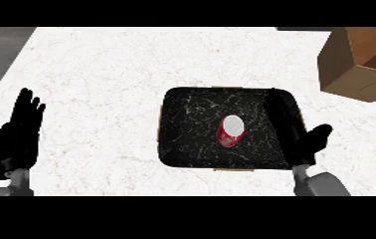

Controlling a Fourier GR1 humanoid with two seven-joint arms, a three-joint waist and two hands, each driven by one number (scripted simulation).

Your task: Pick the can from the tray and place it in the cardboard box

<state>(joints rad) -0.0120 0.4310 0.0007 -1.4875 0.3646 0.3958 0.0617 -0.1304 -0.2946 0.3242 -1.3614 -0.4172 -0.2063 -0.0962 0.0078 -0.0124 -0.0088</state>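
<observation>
The can (pixel 231 131) is seen upright near the middle of the tray (pixel 183 133), its pale top turned towards the head view and its red side showing below. The dark, veined tray is set on the white table (pixel 103 73). The cardboard box (pixel 351 66) is found at the far right of the table, well apart from the tray, and only part of it is in view.

The right robot hand (pixel 299 142) is held over the right part of the tray, just beside the can but apart from it. Its fingers are stretched out straight and its thumb is spread to the right, so nothing is held. The left robot hand (pixel 21 131) is rested open at the left edge, fingers up.

The grasp is judged not yet begun, and several risks can be named. If the fingers are swept sideways before being curled, the can may be knocked over and sent rolling across the tray. If it is taken too near its top, it may be tilted in the lift. Because the box is cut off by the view's edge, its wall may be struck during the carry, or the release may be made short of the opening.
</observation>
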